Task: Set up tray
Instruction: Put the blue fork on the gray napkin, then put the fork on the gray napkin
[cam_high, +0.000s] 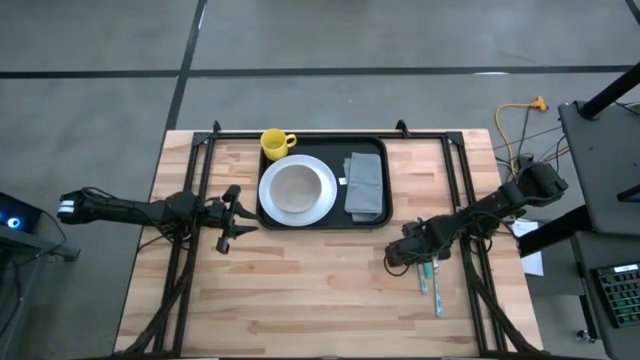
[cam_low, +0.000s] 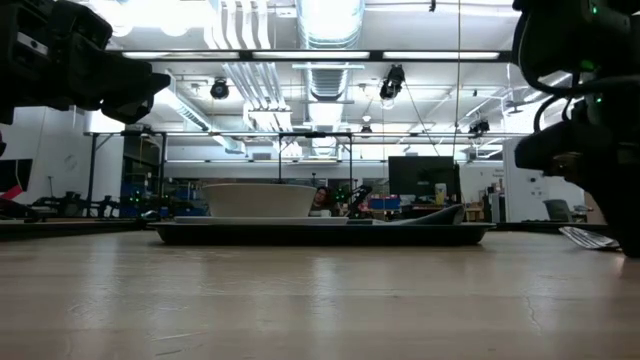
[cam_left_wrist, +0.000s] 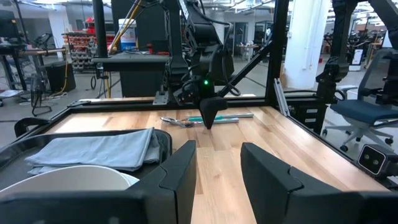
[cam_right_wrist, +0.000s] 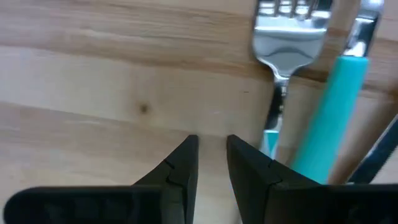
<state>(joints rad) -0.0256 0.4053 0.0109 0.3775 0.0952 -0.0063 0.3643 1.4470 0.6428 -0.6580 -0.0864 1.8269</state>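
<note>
The tray (cam_high: 322, 218) is set at the table's (cam_high: 300, 290) far edge, already loaded with plate (cam_high: 297, 190), napkin (cam_high: 365, 185) and mug (cam_high: 276, 143). The right pincer (cam_right_wrist: 211, 155), narrowly parted and empty, is lowered beside the fork (cam_right_wrist: 283, 37), presumably for pickup; this closeness is shown best by its wrist view. The left pincer (cam_left_wrist: 217, 168) is held half open, empty, beside the tray.
</note>
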